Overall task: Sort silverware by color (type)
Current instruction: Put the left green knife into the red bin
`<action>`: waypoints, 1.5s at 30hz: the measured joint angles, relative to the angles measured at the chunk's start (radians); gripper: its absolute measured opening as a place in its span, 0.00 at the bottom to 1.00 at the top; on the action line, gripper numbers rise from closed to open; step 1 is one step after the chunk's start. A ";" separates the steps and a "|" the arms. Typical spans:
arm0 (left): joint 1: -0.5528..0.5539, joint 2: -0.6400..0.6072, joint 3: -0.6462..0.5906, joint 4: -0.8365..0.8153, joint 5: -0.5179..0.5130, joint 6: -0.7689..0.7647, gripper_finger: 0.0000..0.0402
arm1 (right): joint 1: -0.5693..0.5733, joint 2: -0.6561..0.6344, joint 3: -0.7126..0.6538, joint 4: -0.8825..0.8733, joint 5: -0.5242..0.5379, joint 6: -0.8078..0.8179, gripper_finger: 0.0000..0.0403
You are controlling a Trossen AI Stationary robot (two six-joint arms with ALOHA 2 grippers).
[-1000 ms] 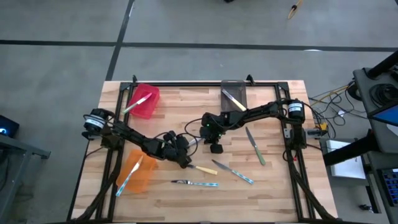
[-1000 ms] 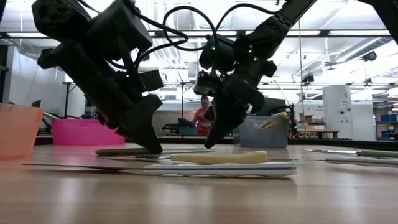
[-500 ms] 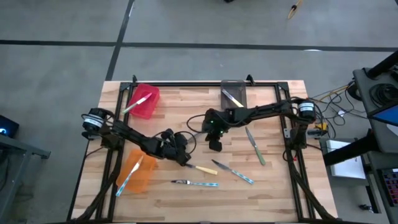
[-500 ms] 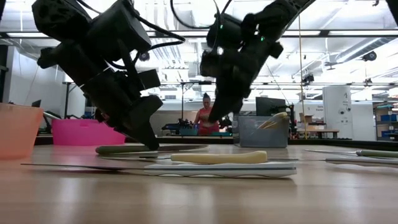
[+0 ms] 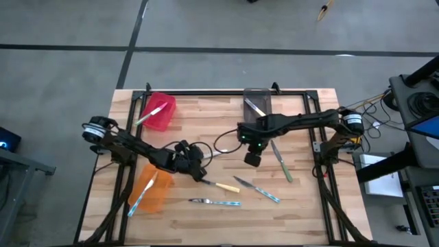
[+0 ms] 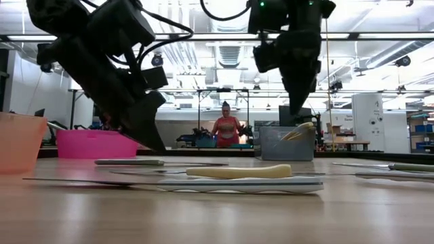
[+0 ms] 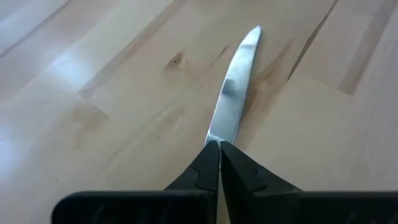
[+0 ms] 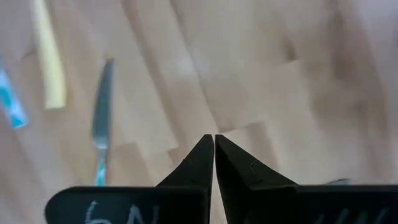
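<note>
Left gripper (image 5: 199, 174) low over the wooden table (image 5: 302, 206), left of centre, fingers (image 7: 208, 168) pressed together tip to tip. Just past the tips in the left wrist view, the blade of a table knife (image 7: 233, 93). In the low view, that knife flat on the wood, with the dark tips seemingly just above the join of handle and blade. No telling whether anything is truly pinched. Main hazard: a closure on nothing, or on the thin blade's edge alone, ending in a lift without the knife or a drop partway to a bin. Next hazard: a half-caught knife dragging into the yellow-handled knife (image 5: 228, 186) just beside, skewing it for a later pick. Right gripper (image 5: 252, 159) raised near the table's middle, closed and empty, close to the green-handled knife (image 5: 281, 161). With both arms crowded toward the centre, some chance of a clash on crossing paths. Near the front edge, one light-blue-handled knife (image 5: 217, 202) and a second blue-handled knife (image 5: 264, 191), loose on the wood. Red bin (image 5: 164, 122), orange bin (image 5: 159, 197) and grey bin (image 5: 267, 96) each with silverware inside; a wrong choice of bin would mix the colours.
</note>
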 joint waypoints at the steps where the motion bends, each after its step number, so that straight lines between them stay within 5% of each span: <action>1: 0.001 -0.002 0.000 0.000 0.006 0.000 0.01 | 0.004 0.000 -0.003 -0.004 -0.036 0.000 0.02; 7: 0.002 -0.002 0.000 0.000 0.032 -0.006 0.00 | 0.043 0.007 -0.029 -0.057 -0.239 0.010 0.02; 36: 0.001 -0.116 0.007 -0.025 0.038 0.043 0.00 | 0.074 0.007 -0.131 0.006 -0.163 0.032 0.02; 45: -0.002 -0.169 0.007 -0.136 0.320 0.325 0.00 | 0.116 -0.003 -0.210 0.109 -0.163 0.042 0.02</action>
